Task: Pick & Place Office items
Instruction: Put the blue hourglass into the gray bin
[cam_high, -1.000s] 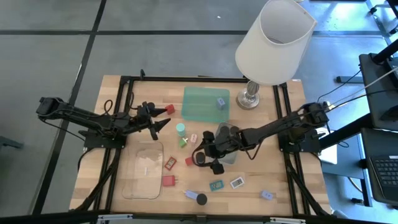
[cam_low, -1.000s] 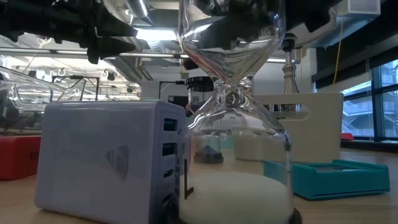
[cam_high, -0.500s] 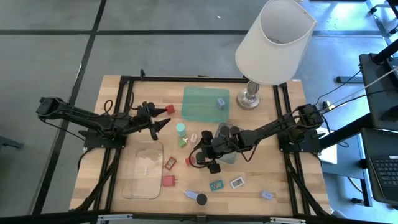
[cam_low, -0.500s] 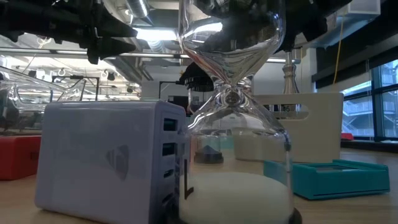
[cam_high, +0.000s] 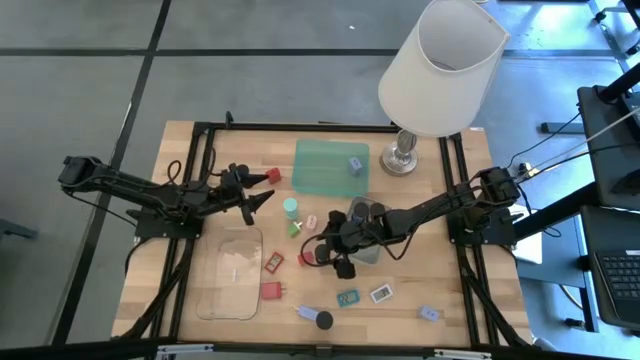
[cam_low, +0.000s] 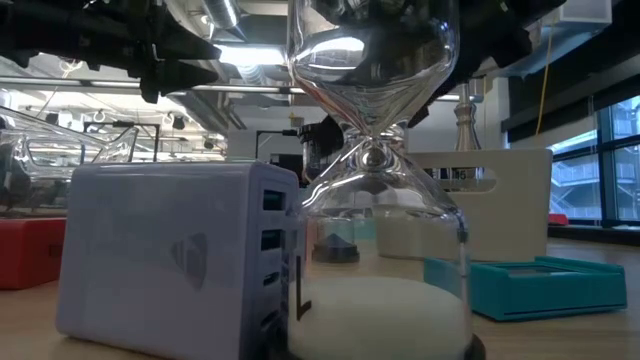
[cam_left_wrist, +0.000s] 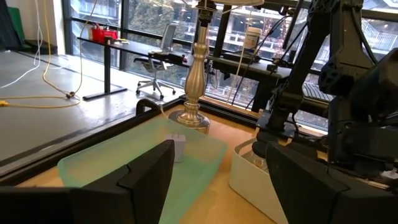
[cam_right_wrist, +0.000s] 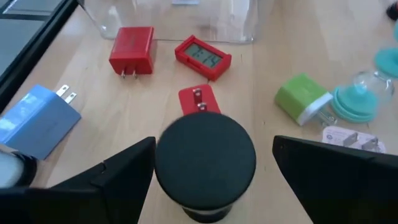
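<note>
Moved: we see the right gripper (cam_high: 333, 256) shift slightly toward frame centre.
Right gripper: fingers spread around a black round cap (cam_right_wrist: 205, 157) (contact unclear).
Left gripper (cam_high: 262, 193): released, upper left.

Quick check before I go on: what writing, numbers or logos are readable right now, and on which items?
"1:14", roughly: digits on the red clock in the right wrist view; not sharp, so unsure.
Embossed logo on the pale charger in the low view: a shape only, no letters.
White plug adapter: printed lines, too small to read.
Small screens on the teal clock and white clock: too small to read.
</note>
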